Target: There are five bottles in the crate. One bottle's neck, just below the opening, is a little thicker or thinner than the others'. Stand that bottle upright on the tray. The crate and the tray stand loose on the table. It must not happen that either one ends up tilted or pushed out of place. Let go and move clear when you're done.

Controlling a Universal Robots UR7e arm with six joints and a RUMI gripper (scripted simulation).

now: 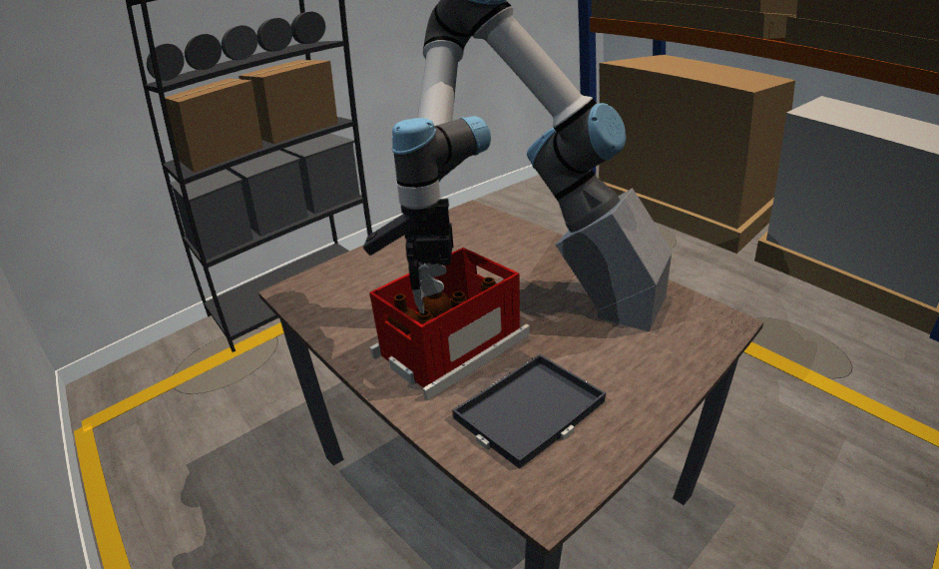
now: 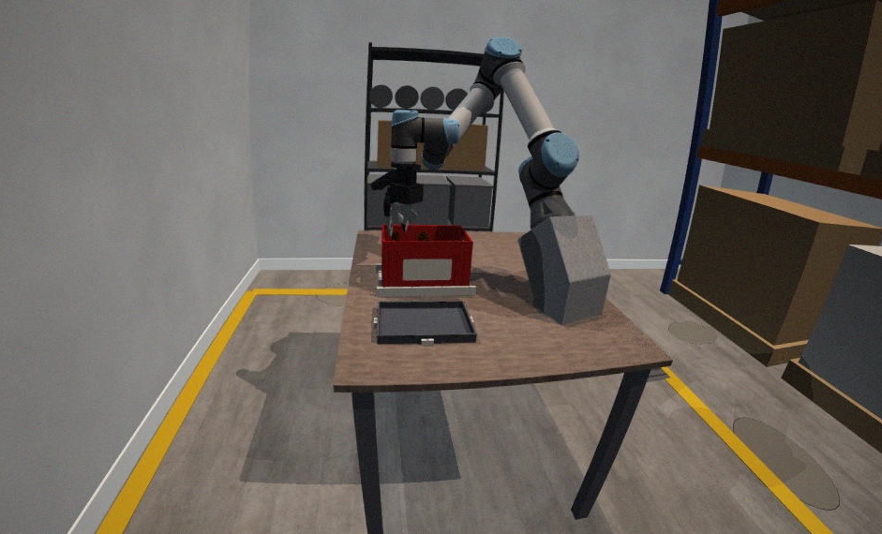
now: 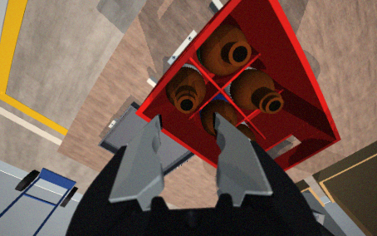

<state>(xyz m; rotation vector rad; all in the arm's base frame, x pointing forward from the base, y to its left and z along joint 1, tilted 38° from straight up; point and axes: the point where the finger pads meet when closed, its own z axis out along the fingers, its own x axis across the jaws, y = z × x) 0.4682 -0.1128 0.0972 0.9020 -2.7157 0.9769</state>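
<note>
The red crate stands on the table's left half and holds brown bottles. The wrist view shows three bottle tops in full; a fourth bottle is partly behind my right finger, and another is mostly hidden. I cannot tell the neck widths apart. My gripper hangs straight down over the crate's left part, fingertips about level with its rim. The fingers stand partly open with nothing between them. The dark tray lies empty in front of the crate.
A grey robot base block stands at the table's back right. A pale rail runs along the crate's foot. A metal shelf with boxes stands behind the table on the left.
</note>
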